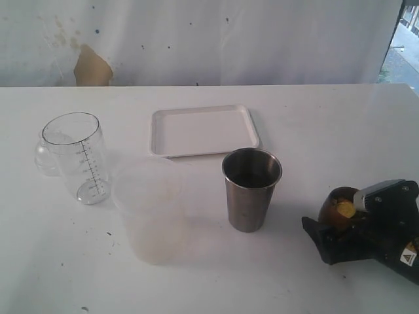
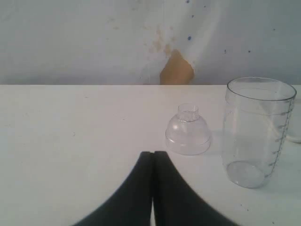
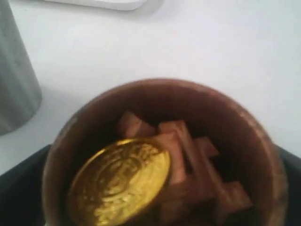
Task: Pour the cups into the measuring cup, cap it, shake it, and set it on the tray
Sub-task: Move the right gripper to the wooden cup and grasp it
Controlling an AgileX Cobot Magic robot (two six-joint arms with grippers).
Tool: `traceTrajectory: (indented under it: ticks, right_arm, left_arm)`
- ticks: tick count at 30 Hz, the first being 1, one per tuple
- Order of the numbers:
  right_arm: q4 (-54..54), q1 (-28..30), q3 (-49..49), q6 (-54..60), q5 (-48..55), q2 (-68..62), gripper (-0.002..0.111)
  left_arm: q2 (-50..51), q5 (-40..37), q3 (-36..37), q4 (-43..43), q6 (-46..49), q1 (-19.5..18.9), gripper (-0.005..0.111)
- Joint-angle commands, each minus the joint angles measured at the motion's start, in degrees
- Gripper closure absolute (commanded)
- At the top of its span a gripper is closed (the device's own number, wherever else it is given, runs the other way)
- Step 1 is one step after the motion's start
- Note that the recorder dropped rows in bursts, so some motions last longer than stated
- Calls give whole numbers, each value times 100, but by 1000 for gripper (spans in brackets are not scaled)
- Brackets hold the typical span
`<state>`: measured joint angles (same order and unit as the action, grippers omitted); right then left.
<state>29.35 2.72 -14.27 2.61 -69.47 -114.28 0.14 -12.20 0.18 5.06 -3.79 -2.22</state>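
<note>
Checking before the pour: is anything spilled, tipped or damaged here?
Nothing is spilled or tipped; the measuring cup, steel tumbler and frosted tub stand upright. Only the white backdrop looks worn: a tan patch and brownish stains behind the table.

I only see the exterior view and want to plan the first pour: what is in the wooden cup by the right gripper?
Observer: The right wrist view shows the wooden cup holding a gold coin with brown blocks.
Operator: Where is the left gripper?
Observer: Outside your frame; the left gripper is shut, over bare table.
Operator: And the cap?
Observer: A clear domed cap stands beside the empty measuring cup, not touching it.
</note>
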Motion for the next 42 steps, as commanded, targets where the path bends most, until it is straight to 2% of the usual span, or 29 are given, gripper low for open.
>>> traceTrajectory:
  ticks: [1,13,22,27,42]
  right_arm:
    - [35,15,-300,-261,-49,-155,3]
    - [5,15,-1003,-788,225,-362,3]
    - [445,15,-959,-792,390,-420,3]
    - [620,15,-969,-984,1,-420,3]
    - [939,-48,-1115,-1192,-49,-702,3]
  left_arm:
    - [-14,62,-18,-9,-15,3,107]
    - [-14,62,-18,-9,-15,3,107]
    - [-14,62,-18,-9,-15,3,107]
    - [-14,62,-18,-9,-15,3,107]
    - [-14,62,-18,-9,-15,3,107]
